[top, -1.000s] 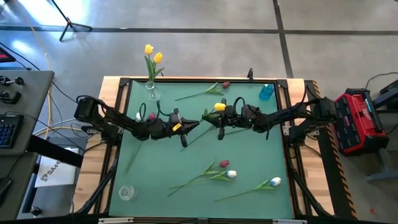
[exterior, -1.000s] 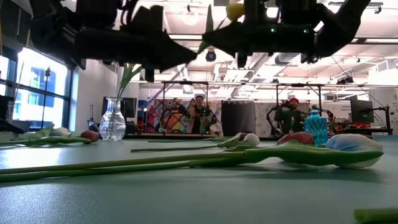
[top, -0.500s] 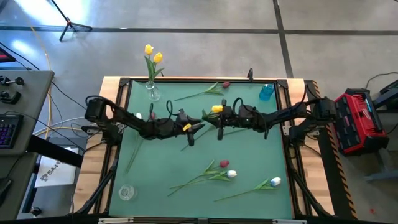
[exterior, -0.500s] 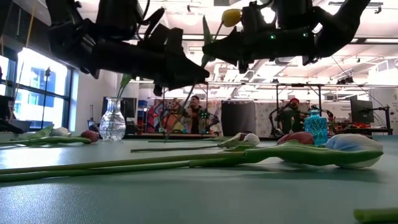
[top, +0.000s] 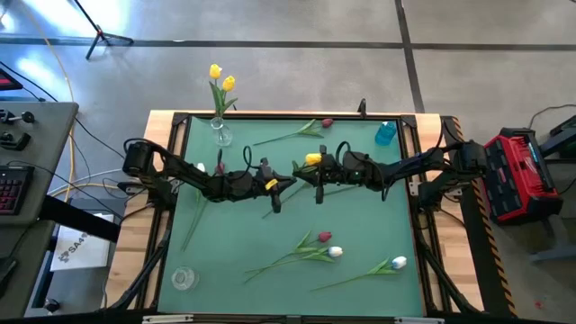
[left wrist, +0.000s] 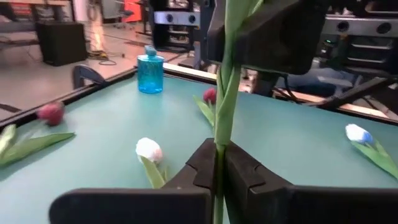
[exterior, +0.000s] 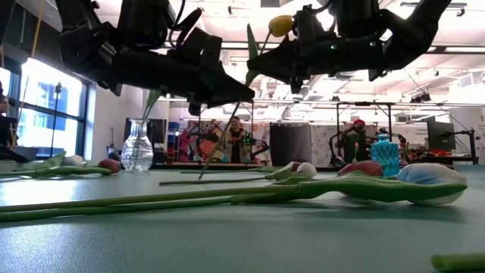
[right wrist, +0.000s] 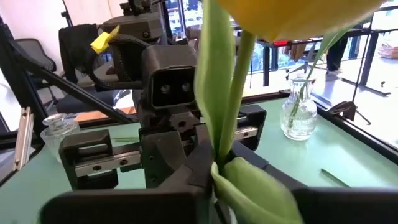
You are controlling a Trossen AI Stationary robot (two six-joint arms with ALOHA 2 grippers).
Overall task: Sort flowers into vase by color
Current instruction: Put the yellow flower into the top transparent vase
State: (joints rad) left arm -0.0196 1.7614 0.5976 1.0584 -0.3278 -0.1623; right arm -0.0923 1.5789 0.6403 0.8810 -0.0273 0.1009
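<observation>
From above we see the left end effector (top: 286, 183) and right end effector (top: 303, 174) meeting over the middle of the green bench (top: 360, 234), a yellow tulip (top: 312, 158) between them. Our left wrist view alone shows its fingers clenched on the stem (left wrist: 225, 93). Our right wrist view shows its own fingers pinching the same stem below the head, and a glass vase (right wrist: 300, 112) beyond.

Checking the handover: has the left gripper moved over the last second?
Yes. In the high view the left gripper has shifted rightward, away from the clear vase and toward the right gripper, and now clamps the yellow tulip's stem.
</observation>
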